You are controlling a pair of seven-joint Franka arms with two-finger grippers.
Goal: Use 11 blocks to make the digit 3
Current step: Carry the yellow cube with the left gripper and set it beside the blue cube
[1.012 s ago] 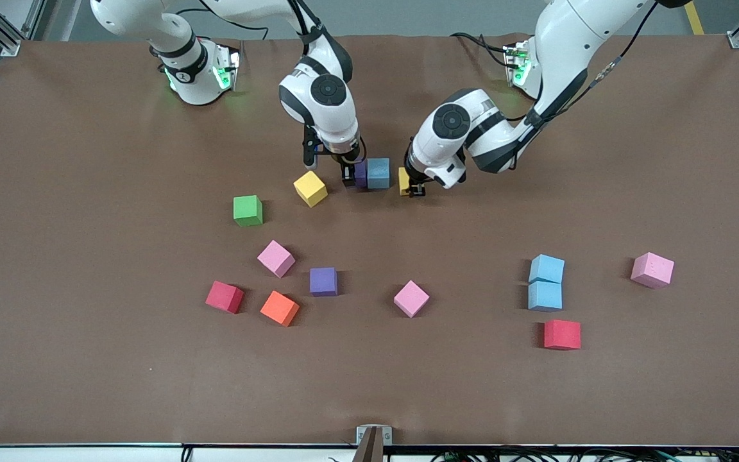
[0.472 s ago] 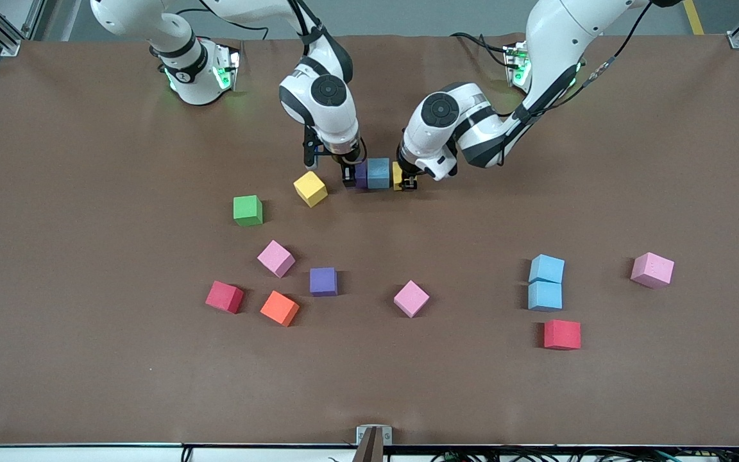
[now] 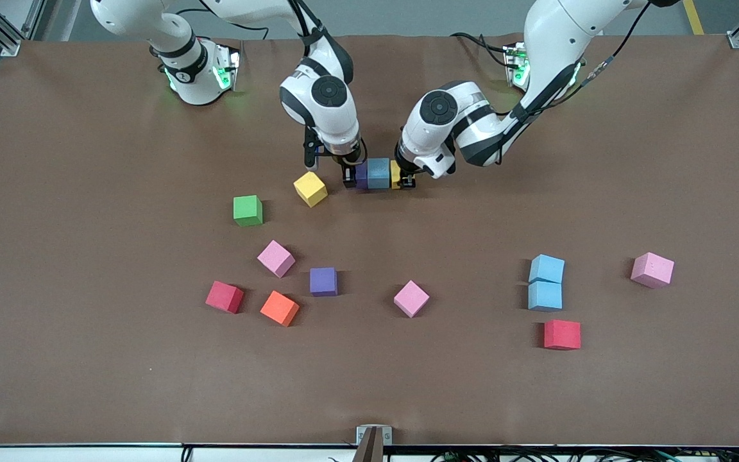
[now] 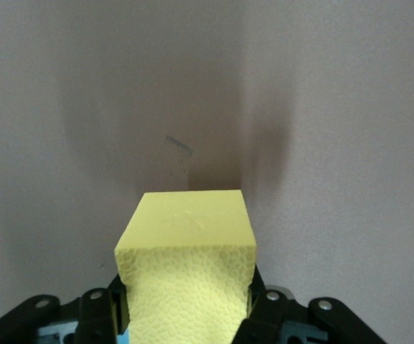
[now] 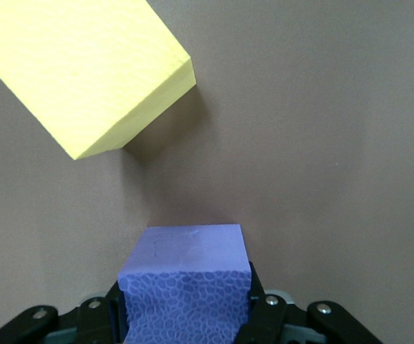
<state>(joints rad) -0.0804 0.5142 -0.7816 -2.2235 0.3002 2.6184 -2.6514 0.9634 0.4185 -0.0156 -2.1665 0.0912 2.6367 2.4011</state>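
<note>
Front view: the first row of the 3 is being built close to the robots' bases. The right gripper (image 3: 349,180) is clamped on a purple cube (image 3: 362,174), the left gripper (image 3: 407,182) on a yellow cube (image 3: 396,174), and both press against a blue cube (image 3: 378,173) between them, so three cubes stand in a touching line. In my judgement this row is about done; next both grippers must let go without dragging the cubes, lift clear, and fetch more. The loose ones lie nearer the camera: a second yellow cube (image 3: 310,188) just beside the right gripper, then pink (image 3: 276,258), purple (image 3: 323,281), red (image 3: 224,297) and pink (image 3: 411,299), and toward the left arm's end two touching blue cubes (image 3: 546,282), a red one (image 3: 562,334) and a pink one (image 3: 652,269). The green cube (image 3: 247,210) and orange cube (image 3: 280,308) are not needed. The wrists hide most of both held cubes here.

Left wrist view: the fingers (image 4: 258,301) pinch the yellow cube (image 4: 187,276) low over the mat; only a sliver of blue shows by the gripper, so contact cannot be confirmed.

Right wrist view: the purple cube (image 5: 187,283) is held likewise, with the loose yellow cube (image 5: 85,68) close by and cut off at the edge.
</note>
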